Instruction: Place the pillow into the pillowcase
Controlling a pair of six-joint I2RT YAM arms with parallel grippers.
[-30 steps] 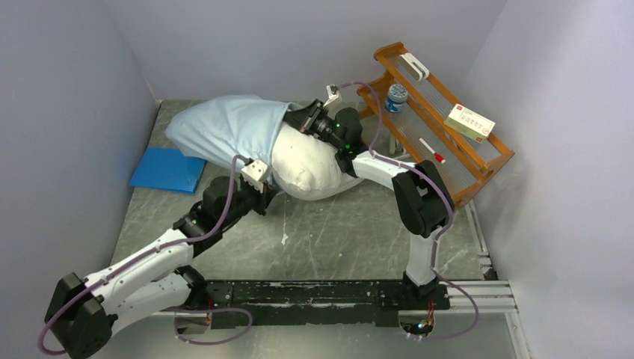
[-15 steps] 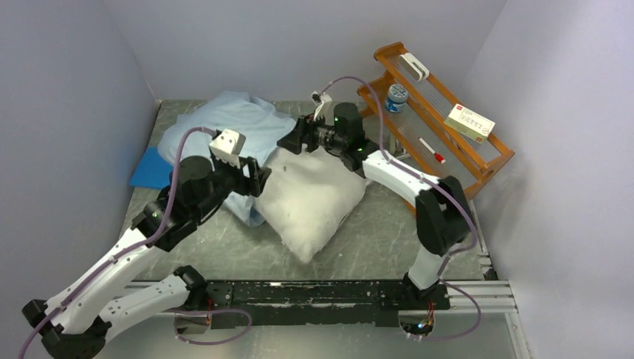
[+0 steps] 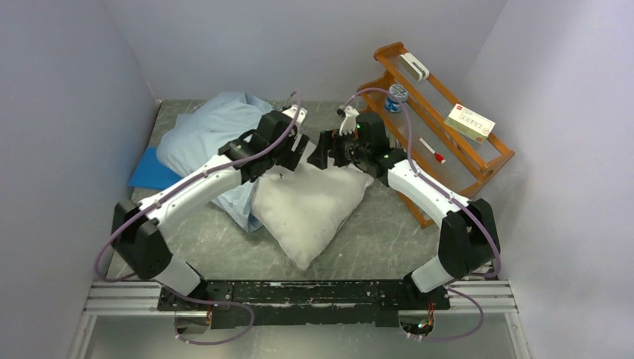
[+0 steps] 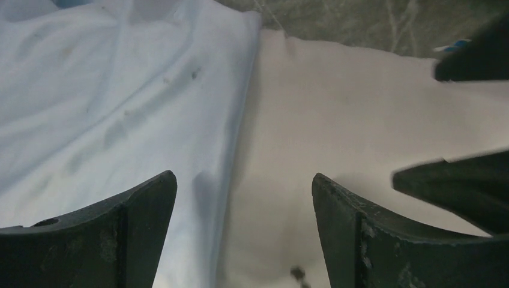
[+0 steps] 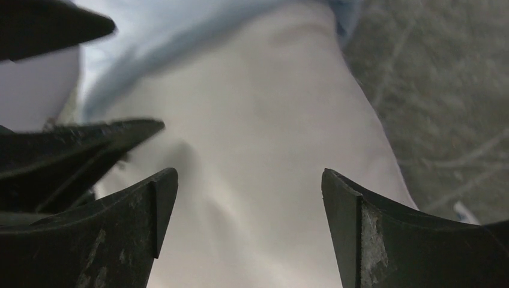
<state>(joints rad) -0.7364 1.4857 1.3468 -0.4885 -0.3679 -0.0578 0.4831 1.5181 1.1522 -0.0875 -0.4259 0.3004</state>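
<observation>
Left gripper (image 4: 243, 180), right gripper (image 5: 249, 174): jaws apart, empty | poised at far edge of pillow (image 3: 310, 202), likely to grab | pillowcase (image 3: 205, 134) slumped far-left corner

Plain pale walls (image 3: 67, 112) close three sides; an orange rack (image 3: 490, 153) stands by the right wall; a grey marbled table (image 3: 374, 232) spreads left of the rack; light is even, shadows soft.

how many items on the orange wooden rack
4: white plastic clip farthest, blue-capped bottle next, white cardboard box at right, red-tipped white pen nearest. More may be hidden.
</observation>
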